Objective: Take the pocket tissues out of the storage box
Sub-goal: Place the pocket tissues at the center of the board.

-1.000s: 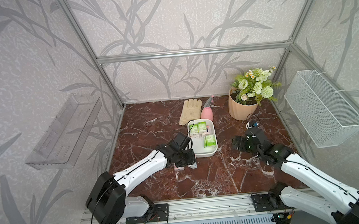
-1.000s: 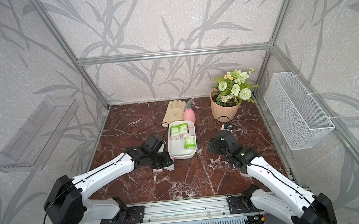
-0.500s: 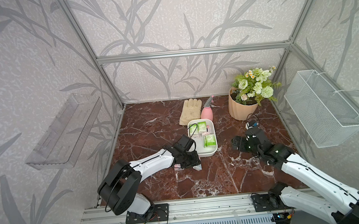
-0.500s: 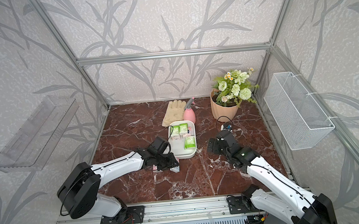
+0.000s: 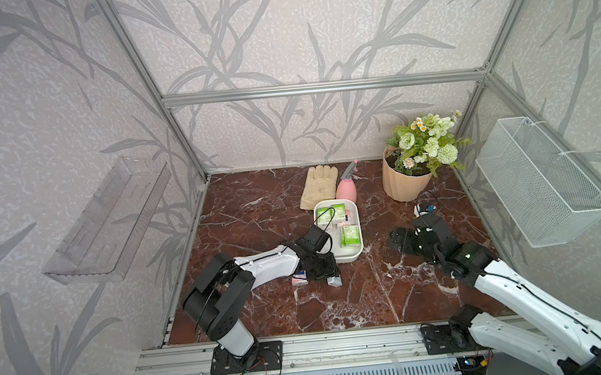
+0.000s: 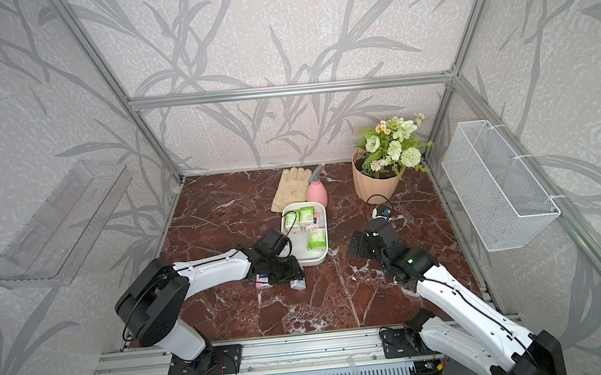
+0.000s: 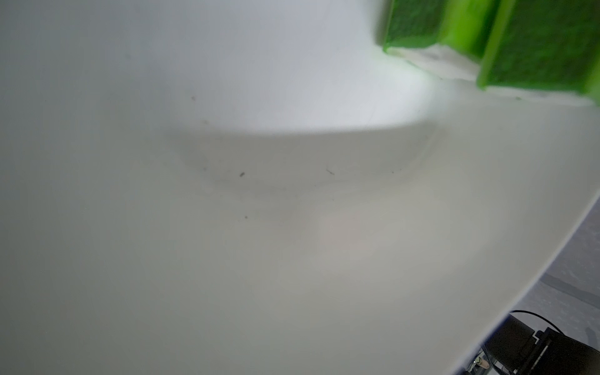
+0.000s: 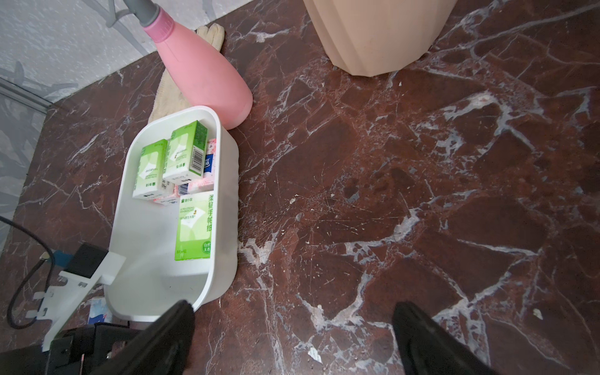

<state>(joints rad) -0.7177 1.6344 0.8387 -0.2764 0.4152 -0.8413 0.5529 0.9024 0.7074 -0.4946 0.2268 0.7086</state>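
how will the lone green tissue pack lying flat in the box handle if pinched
The green packet is probably light and soft, a small wrapped pack, and may squash. Its glossy wrap could slip. Lying flat in the storage box, it likely won't roll.

The left tool (image 5: 321, 269) sat under its own wrist in both top views, its jaws hidden. The left wrist view was a blur of storage box (image 7: 292, 227) wall, green packets (image 7: 535, 42) cut off at the edge.
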